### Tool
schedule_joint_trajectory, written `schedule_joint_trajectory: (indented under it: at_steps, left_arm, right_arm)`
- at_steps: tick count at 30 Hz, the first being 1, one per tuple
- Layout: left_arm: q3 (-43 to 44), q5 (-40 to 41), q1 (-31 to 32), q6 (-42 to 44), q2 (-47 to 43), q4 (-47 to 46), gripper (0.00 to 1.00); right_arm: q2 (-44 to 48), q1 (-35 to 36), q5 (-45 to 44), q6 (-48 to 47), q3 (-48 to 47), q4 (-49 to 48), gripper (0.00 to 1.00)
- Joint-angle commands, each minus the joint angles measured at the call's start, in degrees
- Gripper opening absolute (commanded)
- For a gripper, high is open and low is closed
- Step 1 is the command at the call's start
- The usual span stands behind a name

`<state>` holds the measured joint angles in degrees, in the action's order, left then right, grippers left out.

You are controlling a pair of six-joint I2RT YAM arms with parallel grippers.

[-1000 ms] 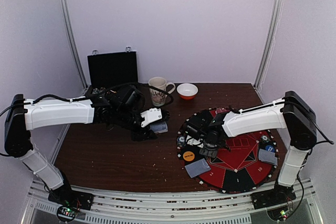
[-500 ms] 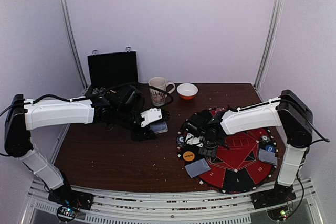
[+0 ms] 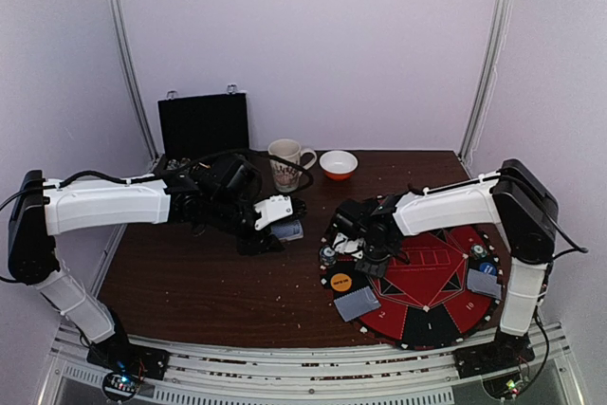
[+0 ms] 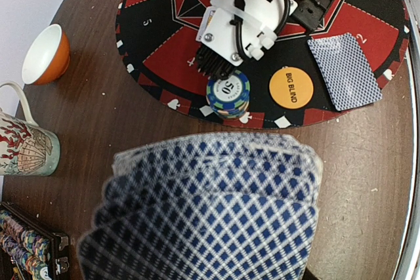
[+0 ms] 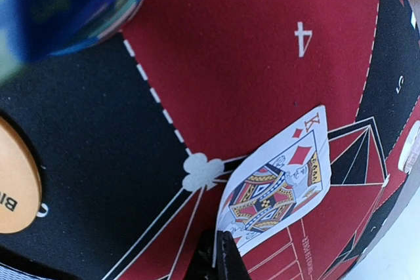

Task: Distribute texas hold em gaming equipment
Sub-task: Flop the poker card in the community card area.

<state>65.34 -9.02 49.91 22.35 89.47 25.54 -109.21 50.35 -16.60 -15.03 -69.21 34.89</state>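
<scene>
A fan of blue-diamond-backed playing cards [image 4: 210, 208] fills the bottom of the left wrist view and hides the fingers that hold it. My left gripper [image 3: 277, 228] is shut on this fan over the bare table, left of the mat. My right gripper [image 5: 220, 248] is shut on the corner of a king of diamonds card [image 5: 279, 181], face toward the camera, low over the mat's left part [image 3: 368, 246]. On the mat's left edge lie a poker chip stack [image 4: 228, 93], an orange BIG BLIND disc [image 4: 291, 86] and a face-down card pile [image 4: 344, 70].
The round red-and-black mat [image 3: 432, 305] covers the right half of the table, with more cards [image 3: 484, 283] and a blue disc [image 3: 487, 267] at its right edge. A mug [image 3: 286, 163], an orange bowl [image 3: 339, 165] and the open black case [image 3: 203, 125] stand at the back.
My right gripper has carried the card left and slightly away across the mat, toward the chip stack. The left arm has held still.
</scene>
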Motion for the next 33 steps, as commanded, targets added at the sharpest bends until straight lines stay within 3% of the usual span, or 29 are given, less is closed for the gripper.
schedule_joint_trajectory:
  at_steps: [1, 10, 33]
  left_arm:
    - [0.8, -0.2, -0.2, -0.1, -0.9, -1.9, 0.46]
    - [0.8, -0.1, -0.2, -0.1, -0.8, -2.0, 0.46]
    - [0.8, -0.3, -0.3, -0.1, -0.6, -1.9, 0.46]
  right_arm:
    - [-2.6, -0.6, 3.0, 2.6, -0.5, 2.3, 0.00]
    - [-2.1, -0.6, 9.1, 8.8, -0.3, 5.0, 0.00]
    - [0.0, -0.5, 10.0, 5.5, -0.3, 5.4, 0.00]
